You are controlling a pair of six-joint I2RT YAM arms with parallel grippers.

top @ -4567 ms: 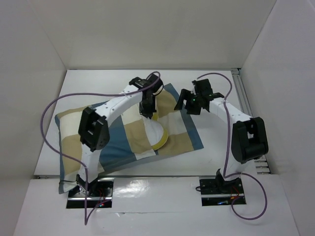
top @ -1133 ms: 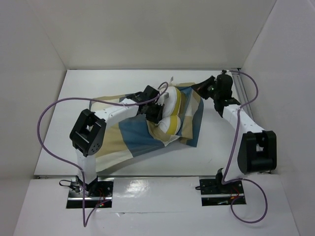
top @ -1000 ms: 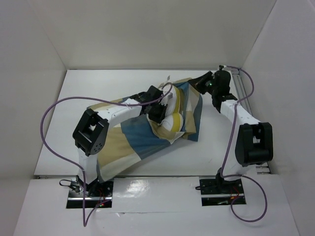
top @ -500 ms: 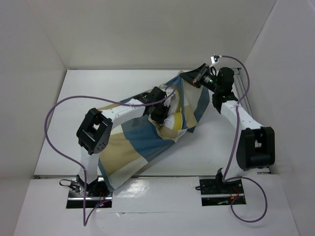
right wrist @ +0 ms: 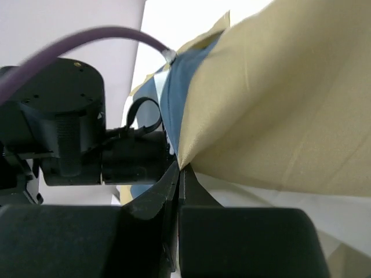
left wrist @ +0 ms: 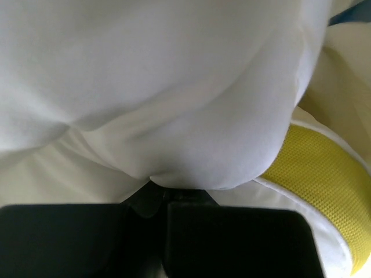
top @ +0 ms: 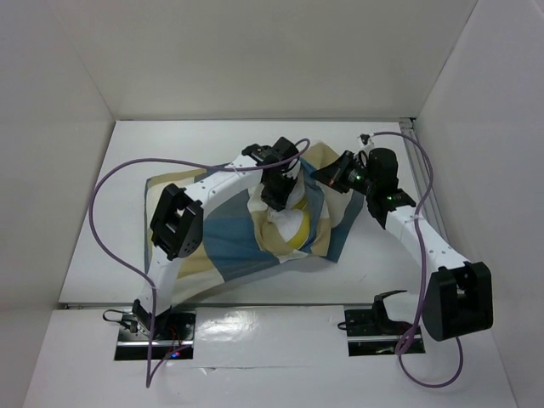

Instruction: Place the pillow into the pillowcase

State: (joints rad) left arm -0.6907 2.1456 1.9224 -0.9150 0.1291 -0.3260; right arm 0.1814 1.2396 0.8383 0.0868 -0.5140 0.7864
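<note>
The pillow (top: 289, 223), as we see it, sits partly inside the bunched pillowcase (top: 225, 238) mid-table (top: 170, 140). Our left gripper (left wrist: 165, 191) pinches its white cloth. Our right gripper (right wrist: 178, 169) clamps the case's tan edge. A purple cable (top: 92, 217) loops nearby.

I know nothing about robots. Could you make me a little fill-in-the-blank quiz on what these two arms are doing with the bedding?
The left pincer pinches the pillow, whose edge band is ___.
The right pincer pinches a ___ block of the pillowcase.
Neither pincer is open; both are ___.
Missing words: yellow; tan; shut.
</note>
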